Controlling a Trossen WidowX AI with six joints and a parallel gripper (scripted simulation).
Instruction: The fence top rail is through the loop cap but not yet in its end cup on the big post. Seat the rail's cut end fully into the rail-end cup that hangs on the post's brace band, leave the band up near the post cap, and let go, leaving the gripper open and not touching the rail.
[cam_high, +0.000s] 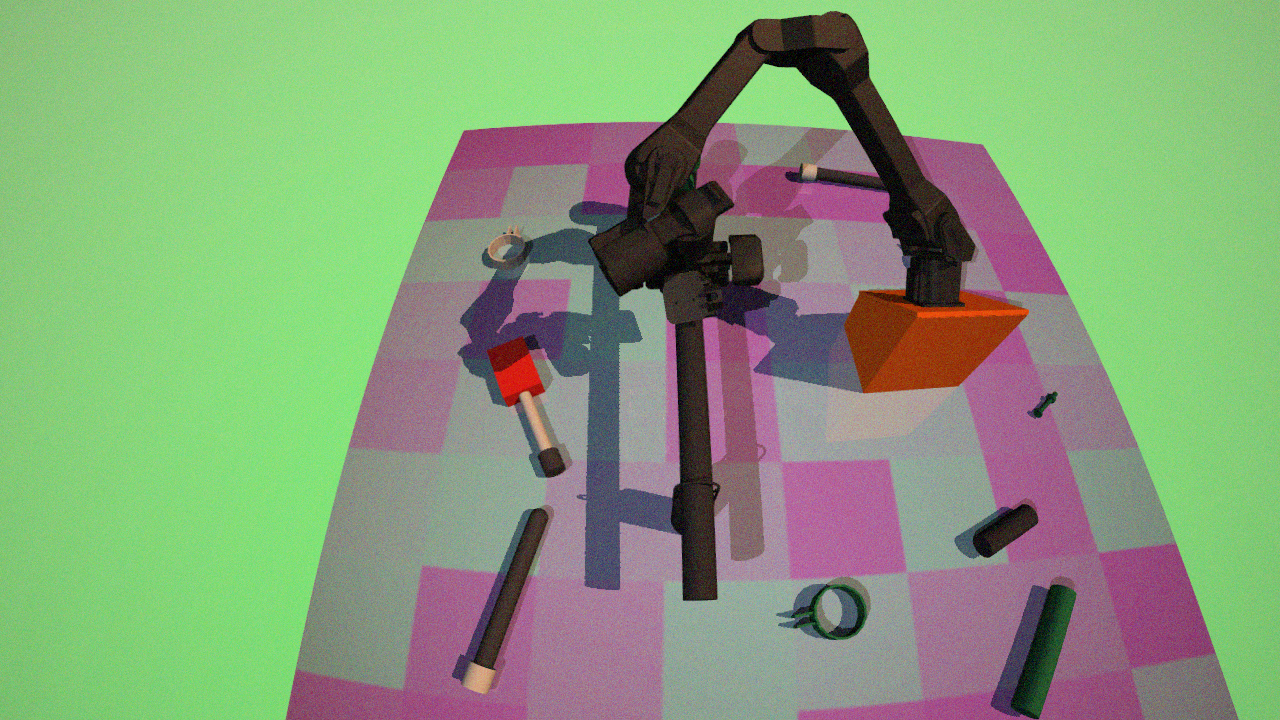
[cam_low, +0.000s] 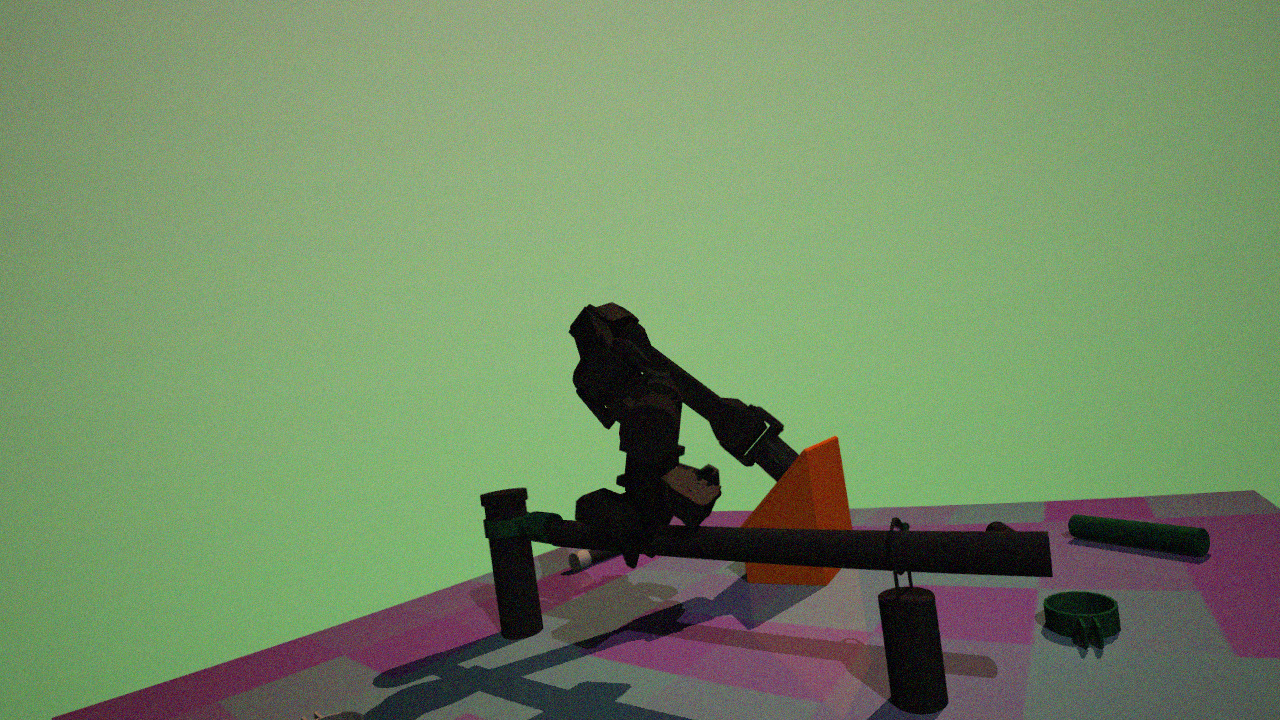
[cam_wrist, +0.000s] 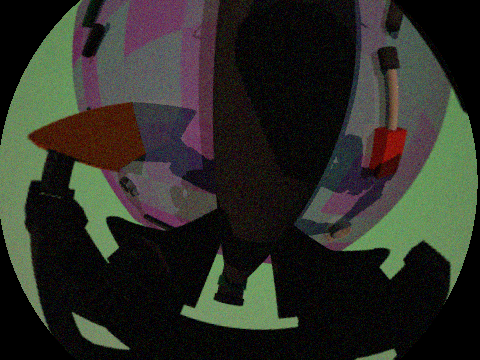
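The dark rail (cam_high: 695, 420) (cam_low: 769, 548) (cam_wrist: 227, 125) runs nearly level from the big post to the loop cap. My gripper (cam_high: 693, 313) (cam_low: 637, 541) (cam_wrist: 248, 211) is shut on the rail nearer the big post. The big post (cam_low: 517, 582) stands upright, with the green band (cam_low: 503, 526) high on it, just under the post cap (cam_low: 504, 495). The rail-end cup (cam_low: 540, 522) points along the rail, and the rail's cut end meets its mouth with no gap visible; the depth inside is hidden. The loop (cam_low: 897, 573) on the small post (cam_low: 913, 653) surrounds the rail near its far end.
An orange wedge (cam_high: 948, 349) (cam_low: 827, 519) carries the arm base. A red-headed hammer (cam_high: 519, 371) and pale ring (cam_high: 507, 263) lie left. A white-ended rod (cam_high: 510, 595) lies front left. A green ring (cam_high: 864, 613), green tube (cam_high: 1047, 653) and black cylinder (cam_high: 1005, 530) lie front right.
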